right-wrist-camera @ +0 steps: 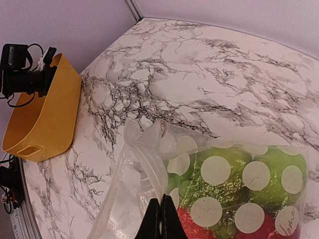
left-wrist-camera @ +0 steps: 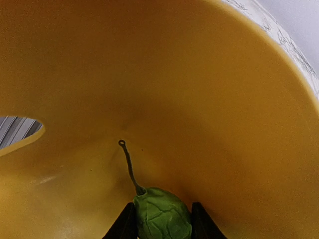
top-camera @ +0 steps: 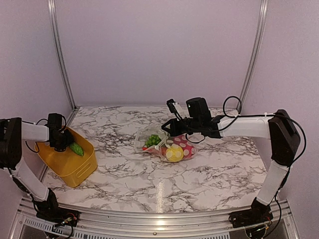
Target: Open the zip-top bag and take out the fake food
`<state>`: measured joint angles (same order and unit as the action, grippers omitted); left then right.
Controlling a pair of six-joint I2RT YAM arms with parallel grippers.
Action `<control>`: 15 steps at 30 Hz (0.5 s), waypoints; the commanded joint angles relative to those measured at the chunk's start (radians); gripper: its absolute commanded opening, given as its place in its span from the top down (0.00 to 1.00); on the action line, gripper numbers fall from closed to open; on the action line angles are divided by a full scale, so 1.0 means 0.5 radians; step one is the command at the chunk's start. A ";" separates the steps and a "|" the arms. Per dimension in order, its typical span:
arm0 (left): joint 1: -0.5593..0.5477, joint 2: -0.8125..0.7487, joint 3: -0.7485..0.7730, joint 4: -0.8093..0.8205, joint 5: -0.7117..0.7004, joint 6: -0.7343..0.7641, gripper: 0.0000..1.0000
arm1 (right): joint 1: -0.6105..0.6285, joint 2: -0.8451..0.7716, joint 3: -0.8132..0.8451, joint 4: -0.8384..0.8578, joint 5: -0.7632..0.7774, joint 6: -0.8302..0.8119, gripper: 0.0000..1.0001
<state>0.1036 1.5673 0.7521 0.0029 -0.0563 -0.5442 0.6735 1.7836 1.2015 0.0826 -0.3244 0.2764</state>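
Left pincer sits inside the one yellow plastic basket, its two black fingers clamped on a single wrinkly green toy vegetable with a thin stem. Right pincer is off to the basket's right, both fingers squeezed together on the mouth edge of the one clear polka-dot zip-top bag. The bag lies on the marble-look tabletop, well apart from the basket. Through the plastic you can see two green pieces, something red and one yellow piece. Can't tell the exact count.
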 commanded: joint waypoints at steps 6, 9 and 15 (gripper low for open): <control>-0.046 0.029 0.026 -0.064 0.037 0.102 0.58 | -0.028 -0.009 0.091 0.003 0.005 -0.030 1.00; -0.047 -0.018 -0.005 -0.091 -0.015 0.083 0.48 | -0.026 -0.007 0.094 0.003 -0.001 -0.031 1.00; -0.046 -0.237 -0.072 -0.137 -0.067 0.050 0.32 | -0.027 -0.029 0.091 -0.006 0.005 -0.041 1.00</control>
<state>0.0849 1.5391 0.7372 -0.0196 -0.0620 -0.5144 0.6735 1.7836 1.2098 0.0814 -0.3244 0.2687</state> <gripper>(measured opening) 0.650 0.004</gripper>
